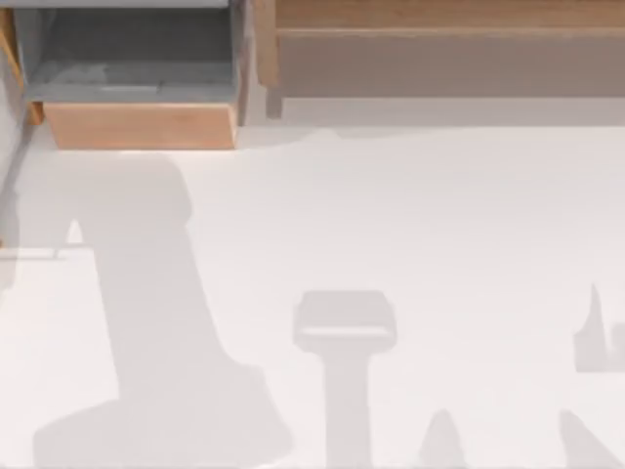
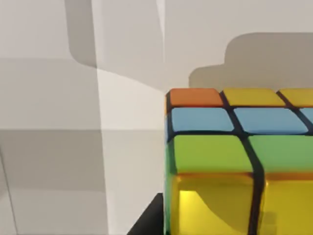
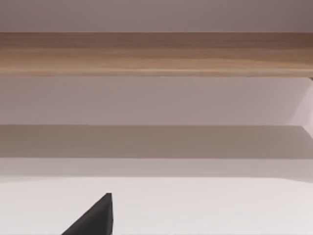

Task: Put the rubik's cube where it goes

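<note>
The rubik's cube [image 2: 234, 161] sits very close in the left wrist view, with orange, yellow, blue and green tiles on one face and glossy yellow tiles on another. It hangs above the white table [image 2: 54, 147]. One black finger [image 2: 149, 221] of my left gripper lies against its side, and the gripper is shut on the cube. In the right wrist view one black fingertip [image 3: 95, 218] of my right gripper pokes out over the white tabletop, facing a wooden rail.
An open drawer [image 1: 137, 68] with a grey inside and a wooden front [image 1: 142, 125] stands at the table's back left. A long wooden cabinet [image 1: 439, 39] runs along the back right. Arm shadows fall across the white table [image 1: 439, 244].
</note>
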Controlling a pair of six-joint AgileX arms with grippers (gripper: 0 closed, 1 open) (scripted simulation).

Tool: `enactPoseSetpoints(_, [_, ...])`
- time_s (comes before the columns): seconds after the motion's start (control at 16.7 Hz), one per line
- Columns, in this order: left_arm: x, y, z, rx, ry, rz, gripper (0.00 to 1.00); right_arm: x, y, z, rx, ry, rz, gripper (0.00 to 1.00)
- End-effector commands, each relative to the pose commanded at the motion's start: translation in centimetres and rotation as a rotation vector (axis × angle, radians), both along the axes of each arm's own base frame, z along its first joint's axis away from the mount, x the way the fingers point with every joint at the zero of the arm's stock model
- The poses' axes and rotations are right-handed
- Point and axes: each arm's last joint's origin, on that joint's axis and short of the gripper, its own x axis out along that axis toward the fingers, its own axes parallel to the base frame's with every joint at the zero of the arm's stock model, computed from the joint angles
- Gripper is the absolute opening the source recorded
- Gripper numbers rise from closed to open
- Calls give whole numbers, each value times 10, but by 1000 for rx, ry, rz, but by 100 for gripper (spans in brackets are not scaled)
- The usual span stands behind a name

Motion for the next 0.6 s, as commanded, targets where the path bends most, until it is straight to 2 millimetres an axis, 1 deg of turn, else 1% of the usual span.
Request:
enactPoseSetpoints(0.48, [0,0,0,0,0,0,98,0,0,0,0,0,0,100])
enactPoseSetpoints(0.54, [0,0,0,0,0,0,100,0,0,0,0,0,0,100])
enactPoseSetpoints(0.6, [0,0,0,0,0,0,100,0,0,0,0,0,0,100])
